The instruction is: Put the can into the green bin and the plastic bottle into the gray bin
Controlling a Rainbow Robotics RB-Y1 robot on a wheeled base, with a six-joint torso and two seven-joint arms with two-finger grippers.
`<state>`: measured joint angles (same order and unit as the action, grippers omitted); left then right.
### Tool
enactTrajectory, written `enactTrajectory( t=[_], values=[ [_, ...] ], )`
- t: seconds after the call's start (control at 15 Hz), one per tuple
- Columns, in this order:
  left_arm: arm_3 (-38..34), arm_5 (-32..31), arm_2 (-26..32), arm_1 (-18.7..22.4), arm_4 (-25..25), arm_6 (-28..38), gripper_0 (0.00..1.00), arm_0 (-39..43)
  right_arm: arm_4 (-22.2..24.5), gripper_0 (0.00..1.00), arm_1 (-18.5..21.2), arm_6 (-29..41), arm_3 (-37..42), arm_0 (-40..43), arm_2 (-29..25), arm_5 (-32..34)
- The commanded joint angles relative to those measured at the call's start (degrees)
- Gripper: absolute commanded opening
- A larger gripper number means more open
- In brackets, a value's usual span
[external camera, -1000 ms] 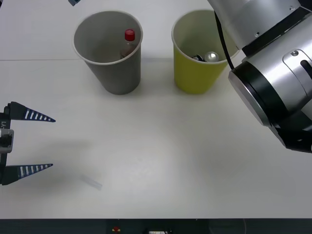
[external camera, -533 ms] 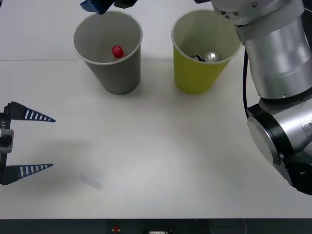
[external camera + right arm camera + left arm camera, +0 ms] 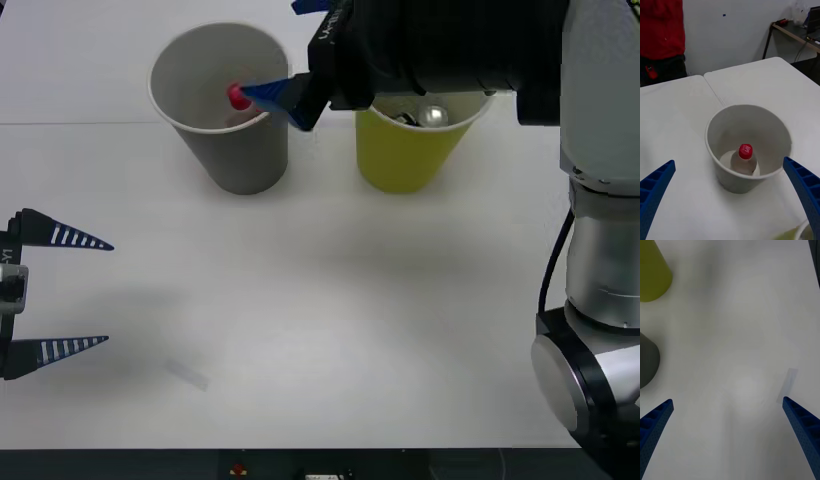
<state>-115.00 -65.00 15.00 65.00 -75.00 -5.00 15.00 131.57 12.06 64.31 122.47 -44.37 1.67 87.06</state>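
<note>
The plastic bottle stands inside the gray bin and the can lies in the green bin — both jobs look done. The right end effector hangs wide open and empty just right of the gray bin, so it should lift straight up and away without bumping a rim. The left end effector waits open at the near left of the counter.

I can make out faint white marks on the red screw cap of the small clear plastic bottle, too small to read, and no other lettering I can read anywhere.
</note>
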Motion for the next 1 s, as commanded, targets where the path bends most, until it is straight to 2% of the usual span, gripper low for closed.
enactTrajectory(
  t=[0.07,0.27,0.47,0.73,1.0],
  values=[
    [0.0,0.0,0.0,0.0,0.0,0.0,1.0,0.0,-4.0,0.96,3.8,-0.7,6.7,7.5,-0.7,-0.5],
    [0.0,0.0,0.0,0.0,0.0,0.0,1.0,0.0,-8.4,0.97,7.8,-1.6,11.5,13.6,-1.8,-0.7],
    [0.0,0.0,0.0,0.0,0.0,0.0,1.0,0.0,-9.1,0.97,8.4,-3.6,15.0,20.1,-3.3,-0.7],
    [0.0,0.0,0.0,0.0,0.0,0.0,1.0,0.0,-12.0,0.97,9.4,-11.4,15.4,28.2,-6.2,-1.2],
    [0.0,0.0,0.0,0.0,0.0,0.0,1.0,0.0,-16.3,0.97,17.5,-13.2,15.4,36.4,-5.7,-8.1]
  ],
)
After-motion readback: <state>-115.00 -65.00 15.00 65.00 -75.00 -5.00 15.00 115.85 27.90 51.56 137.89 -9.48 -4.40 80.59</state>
